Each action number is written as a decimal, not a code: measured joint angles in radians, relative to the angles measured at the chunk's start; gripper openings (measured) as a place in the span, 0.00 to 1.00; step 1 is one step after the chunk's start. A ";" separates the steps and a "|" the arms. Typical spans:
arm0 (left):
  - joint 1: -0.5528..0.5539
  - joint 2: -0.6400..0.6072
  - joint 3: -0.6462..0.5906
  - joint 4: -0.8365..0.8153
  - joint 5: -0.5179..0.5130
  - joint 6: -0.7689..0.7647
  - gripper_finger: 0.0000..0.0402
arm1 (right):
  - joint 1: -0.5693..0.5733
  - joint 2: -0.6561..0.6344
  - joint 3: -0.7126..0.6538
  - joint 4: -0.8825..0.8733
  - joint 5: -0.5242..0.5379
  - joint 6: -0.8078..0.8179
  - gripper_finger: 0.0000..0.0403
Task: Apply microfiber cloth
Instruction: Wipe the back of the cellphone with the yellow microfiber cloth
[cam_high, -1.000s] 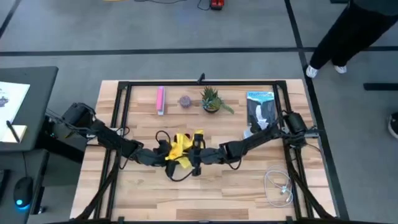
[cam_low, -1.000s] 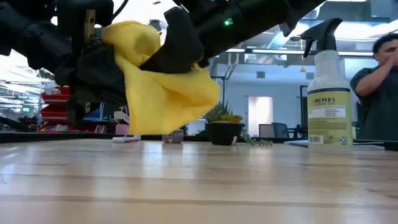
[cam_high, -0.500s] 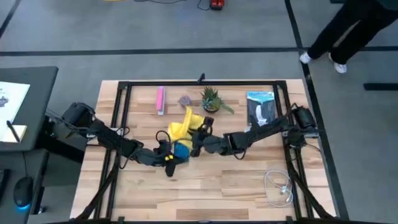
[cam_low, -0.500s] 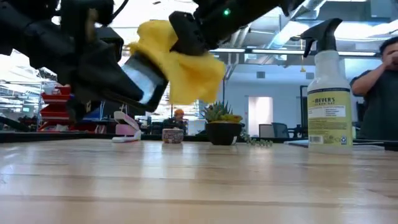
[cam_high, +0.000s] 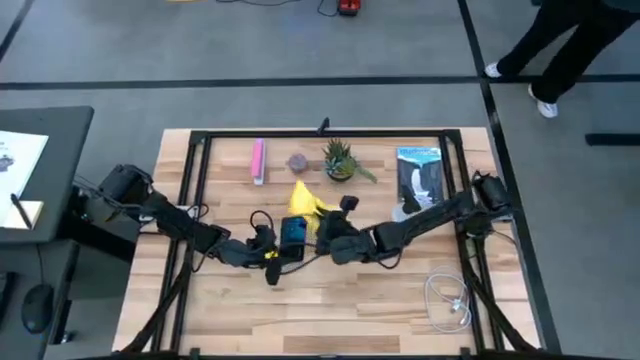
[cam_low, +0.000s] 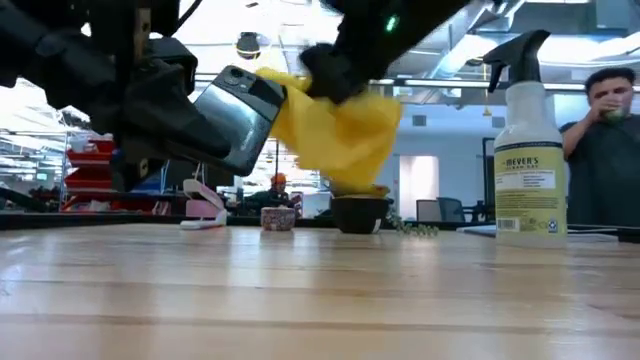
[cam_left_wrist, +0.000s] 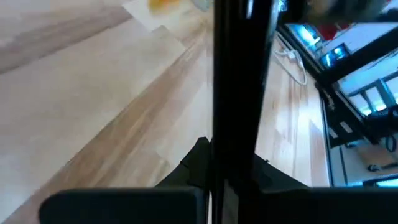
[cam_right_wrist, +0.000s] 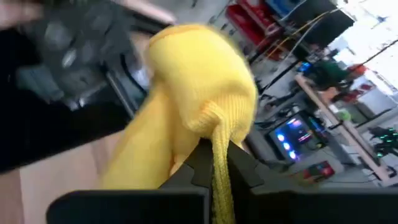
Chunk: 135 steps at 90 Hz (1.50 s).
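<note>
High view shows the right gripper (cam_high: 325, 228) near the middle of the table, its fingers closed on the bright yellow soft microfiber cloth (cam_high: 304, 201), which bunches toward the table's far edge from the fingers. The right wrist view confirms it: the two dark fingers pinch a gathered fold of the cloth (cam_right_wrist: 186, 118), whose fabric looks fuzzy and finely ribbed where it is squeezed. In the low view the cloth (cam_low: 335, 125) hangs in loose drapes well above the wooden top, touching the upper corner of the flat black phone (cam_low: 235, 115).

The left gripper (cam_high: 272, 248) sits just beside the right one, clamped on the phone (cam_high: 293, 232), which is held tilted off the table; its glassy face shows pale reflections in the low view.

Farther out, along the table's far edge, lie a narrow pink bar (cam_high: 258, 160), a small round purplish object (cam_high: 298, 162) and a spiky green plant in a dark pot (cam_high: 339, 160). Toward the right edge stands a clear plastic spray bottle (cam_low: 531, 150) with a black trigger and a yellow-green label reading "MEYER'S". A coiled white cable (cam_high: 450, 300) rests near the table's near right corner. The light wooden table (cam_high: 390, 310) is made of planks with a black frame. A person (cam_low: 605, 150) stands in the room behind.
</note>
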 joint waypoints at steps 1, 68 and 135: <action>0.000 0.000 0.000 0.000 -0.002 0.000 0.03 | 0.003 -0.006 0.000 -0.012 -0.001 0.006 0.00; 0.023 0.002 -0.003 -0.002 -0.023 0.003 0.03 | -0.020 0.175 0.000 0.365 -0.491 -0.009 0.00; 0.023 0.002 -0.003 0.028 -0.018 0.022 0.03 | -0.042 0.188 0.002 0.323 -0.601 0.079 0.00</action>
